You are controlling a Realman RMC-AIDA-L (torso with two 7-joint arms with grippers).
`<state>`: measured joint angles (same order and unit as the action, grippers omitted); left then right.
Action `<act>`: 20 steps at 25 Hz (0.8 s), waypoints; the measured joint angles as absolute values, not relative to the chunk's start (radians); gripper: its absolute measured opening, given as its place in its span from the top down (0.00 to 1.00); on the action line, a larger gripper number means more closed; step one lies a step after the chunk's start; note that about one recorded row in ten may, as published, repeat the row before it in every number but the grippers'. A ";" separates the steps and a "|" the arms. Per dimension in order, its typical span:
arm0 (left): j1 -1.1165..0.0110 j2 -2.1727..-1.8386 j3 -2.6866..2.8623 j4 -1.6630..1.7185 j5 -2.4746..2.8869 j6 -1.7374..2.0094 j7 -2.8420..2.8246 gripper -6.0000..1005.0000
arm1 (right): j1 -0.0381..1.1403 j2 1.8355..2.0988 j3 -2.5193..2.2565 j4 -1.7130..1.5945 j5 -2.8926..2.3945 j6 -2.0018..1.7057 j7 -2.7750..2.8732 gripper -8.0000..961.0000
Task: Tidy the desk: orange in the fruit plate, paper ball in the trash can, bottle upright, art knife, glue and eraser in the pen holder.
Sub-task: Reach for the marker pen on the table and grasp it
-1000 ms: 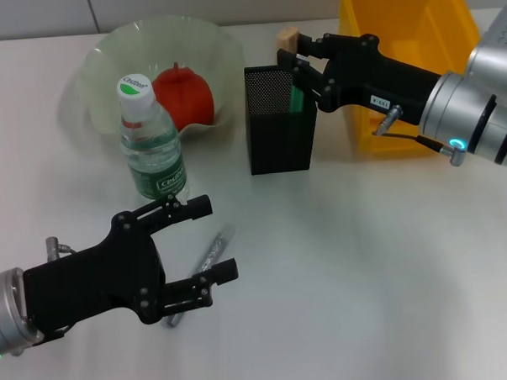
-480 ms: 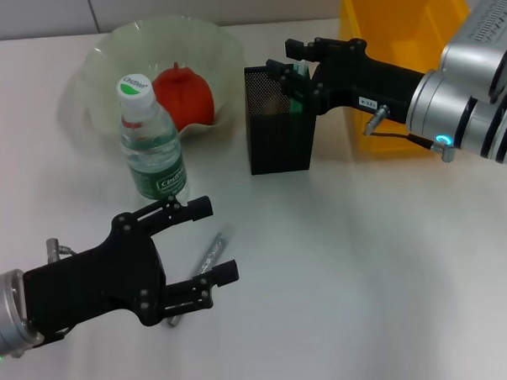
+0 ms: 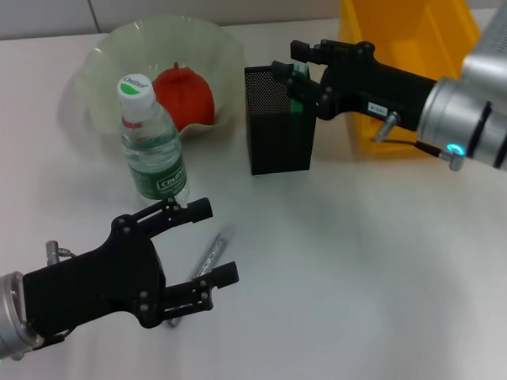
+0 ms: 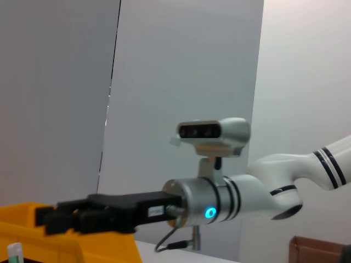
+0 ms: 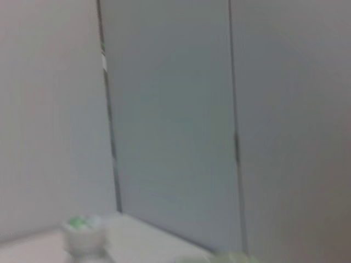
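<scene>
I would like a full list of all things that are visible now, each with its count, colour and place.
plate: one, pale green, far left of the table.
orange: one, red-orange, in the plate.
bottle: one, clear with green label, upright in front of the plate.
pen holder: one, black mesh, table middle; something green shows at its top.
trash can: one, yellow, far right.
silvery tool: one, grey, lying on the table by the left gripper.
table: one, white.
left gripper: black, open, near left, over the silvery tool.
right gripper: black, open, over the pen holder.
</scene>
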<state>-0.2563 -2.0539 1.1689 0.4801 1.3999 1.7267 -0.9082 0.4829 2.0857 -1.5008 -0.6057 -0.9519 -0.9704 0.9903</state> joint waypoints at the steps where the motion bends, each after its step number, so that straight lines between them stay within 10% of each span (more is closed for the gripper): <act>1: -0.256 -2.053 1.169 0.480 1.399 1.728 -0.911 0.21 | 0.466 2.086 -1.493 -0.614 -0.951 -1.012 0.990 0.58; 20: -0.265 -2.017 1.130 0.746 1.468 1.767 -1.308 0.22 | 0.358 2.082 -1.419 -0.264 -0.985 -1.496 0.758 0.58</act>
<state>-0.2650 -2.0173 1.1303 0.7458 1.4676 1.7666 -1.3082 0.3584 2.0817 -1.4191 -0.2637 -0.9853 -1.4959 0.7576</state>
